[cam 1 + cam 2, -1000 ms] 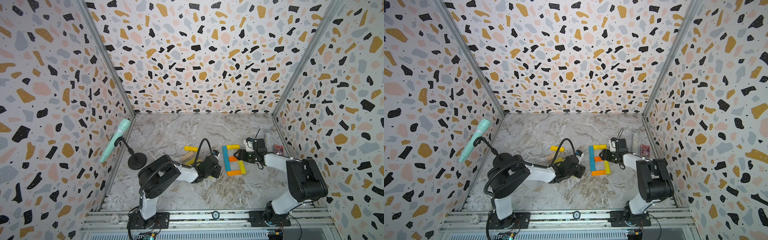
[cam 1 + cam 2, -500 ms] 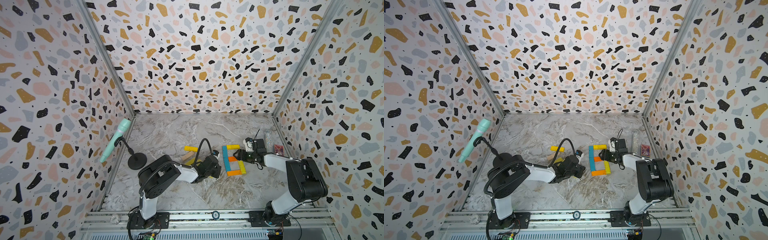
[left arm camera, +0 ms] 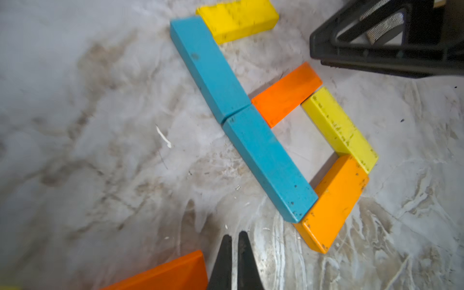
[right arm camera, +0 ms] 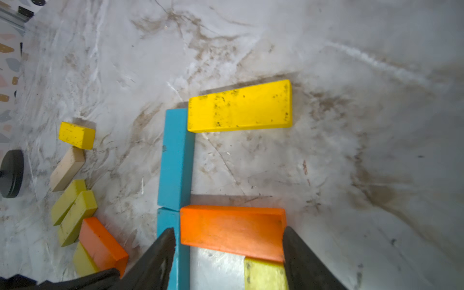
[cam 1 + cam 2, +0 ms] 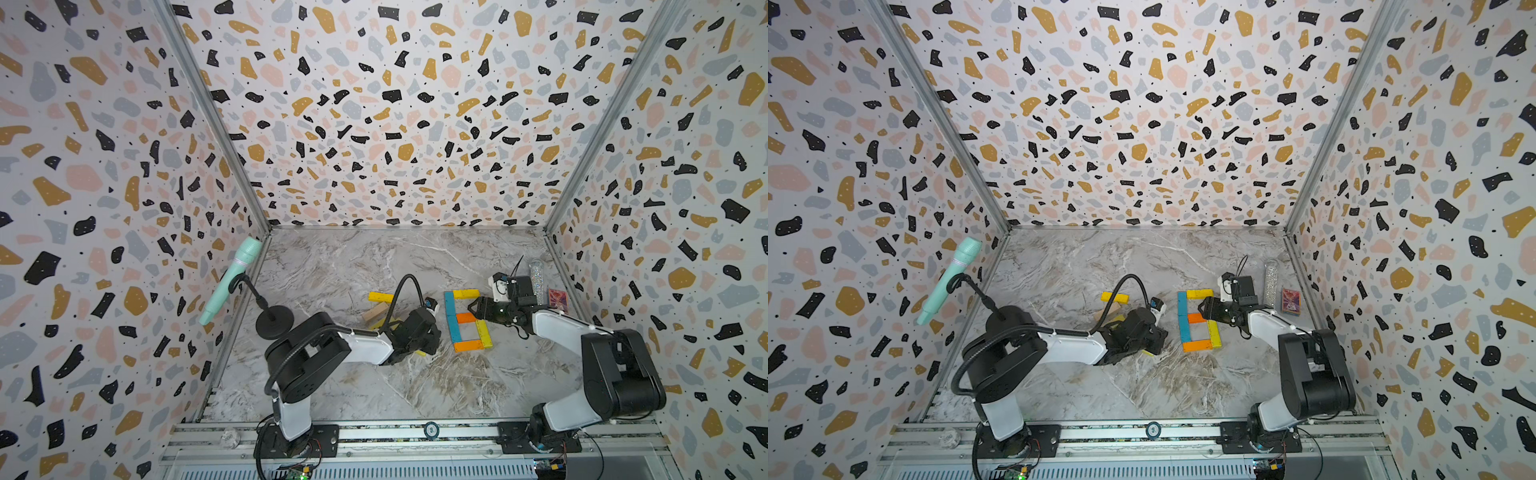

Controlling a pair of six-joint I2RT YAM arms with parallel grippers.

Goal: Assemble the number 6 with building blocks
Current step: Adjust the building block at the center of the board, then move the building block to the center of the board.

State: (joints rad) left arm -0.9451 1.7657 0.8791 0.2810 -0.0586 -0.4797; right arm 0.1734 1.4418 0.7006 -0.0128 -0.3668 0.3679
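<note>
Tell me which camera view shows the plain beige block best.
The right wrist view: the beige block lies nearly whole, close and sharp beside a yellow block. In both top views it is small and partly covered by the left arm. The left wrist view does not show it.

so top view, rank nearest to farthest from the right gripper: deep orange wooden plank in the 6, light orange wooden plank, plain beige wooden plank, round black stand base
From the right gripper:
1. deep orange wooden plank, right at its tip
2. light orange wooden plank, foot of the 6
3. plain beige wooden plank, left of the 6
4. round black stand base, far left
</note>
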